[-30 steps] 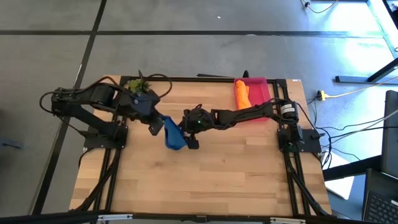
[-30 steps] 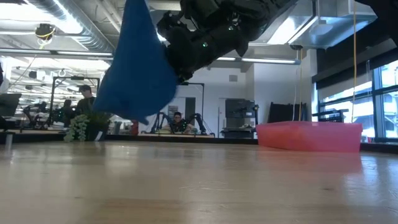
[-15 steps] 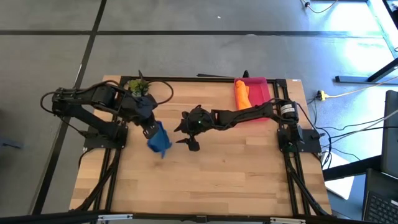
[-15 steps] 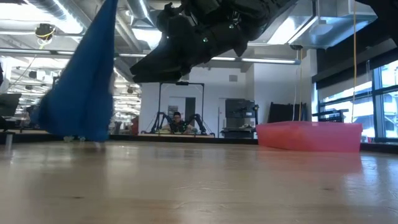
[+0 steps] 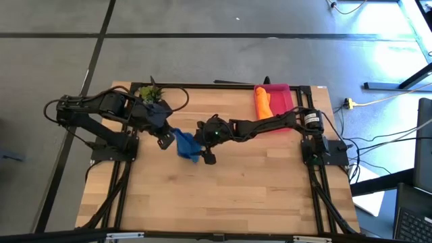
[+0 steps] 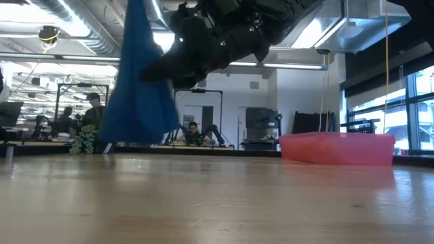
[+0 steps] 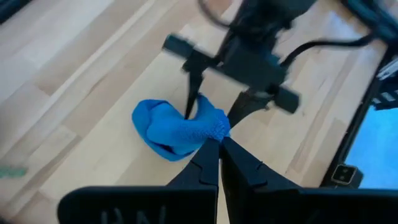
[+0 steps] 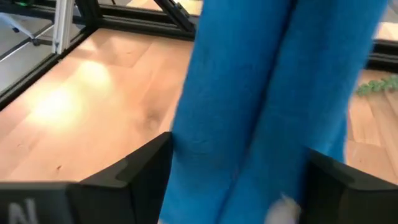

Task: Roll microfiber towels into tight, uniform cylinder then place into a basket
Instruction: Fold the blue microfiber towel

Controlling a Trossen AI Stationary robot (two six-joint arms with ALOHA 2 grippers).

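Note:
The blue towel hangs bunched from my left gripper, which is shut on its top, left of the table's middle. In the low view the blue towel hangs down with its lower end just above the wood. My right gripper is open. Its two fingers stand on either side of the hanging towel; whether they touch it, I cannot tell. The orange towel lies rolled in the pink-red basket at the far right. My left gripper pinches the blue towel's upper bunched edge between its two fingers, which come from above and point down. Several gathered folds run into the pinch. The towel hangs below the fingers, slack and crumpled, clear of the table.
A small green potted plant stands at the far edge behind my left arm. The near half of the wooden table is bare. In the low view, people and other rigs show in the room beyond.
My right gripper has stayed open near the blue towel. My left gripper swung the hanging towel toward the table's left edge, then brought it back toward my right gripper. The towel now hangs between the right gripper's open fingers.

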